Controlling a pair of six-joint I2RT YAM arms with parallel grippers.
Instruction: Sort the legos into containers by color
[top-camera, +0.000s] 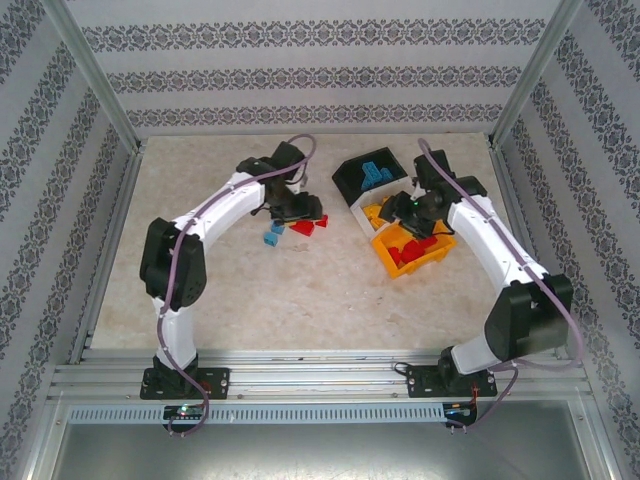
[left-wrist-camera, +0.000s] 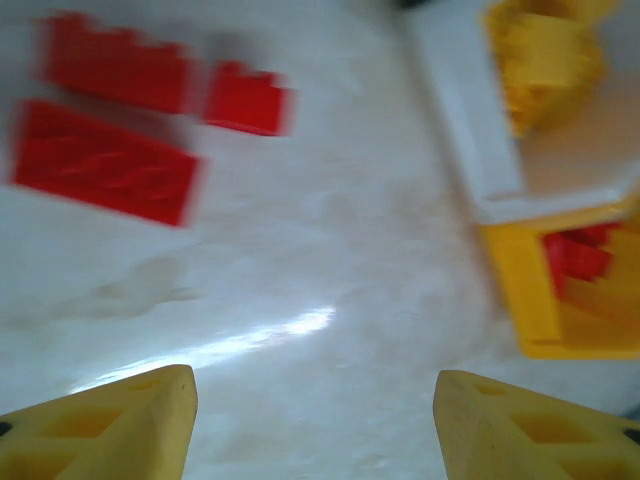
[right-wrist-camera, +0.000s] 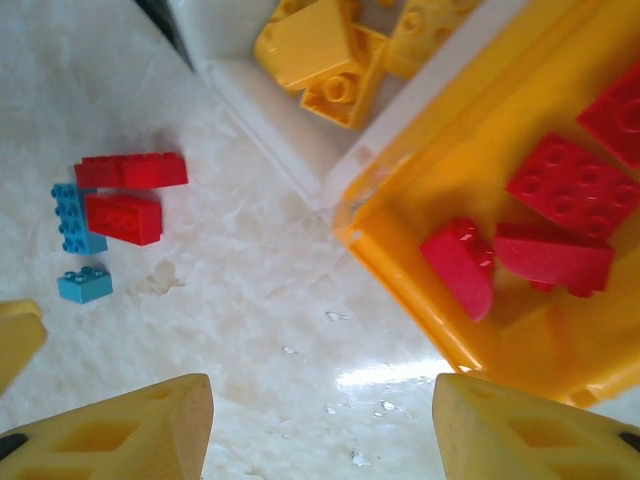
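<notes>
**Both arms over the bench, jaws wide and empty, a few bricks loose**

The pale marbled bench (top-camera: 300, 300) carries everything. The left arm (top-camera: 200, 240) reaches to its middle, and the left gripper (top-camera: 292, 208) hangs just over the loose bricks. Its wrist view shows the jaws spread wide with nothing between them. The right arm (top-camera: 500, 260) bends in from the other side. The right gripper (right-wrist-camera: 320, 420) hovers by where the white and orange bins meet, jaws likewise wide and empty.

The three bins stand joined in a slanting row right of centre: the black bin (top-camera: 345, 180) farthest, the white bin (right-wrist-camera: 290, 120) in the middle, the orange bin (right-wrist-camera: 400, 270) nearest. Blue bricks (top-camera: 375, 175) lie in the black one, yellow bricks (right-wrist-camera: 320, 60) in the white, red bricks (right-wrist-camera: 570, 185) in the orange.

Left of the bins, loose on the bench, a long red brick (right-wrist-camera: 130, 170) and a shorter red brick (right-wrist-camera: 123, 217) lie against a blue plate (right-wrist-camera: 72, 215). A small blue brick (right-wrist-camera: 84, 285) sits just beside them.
</notes>
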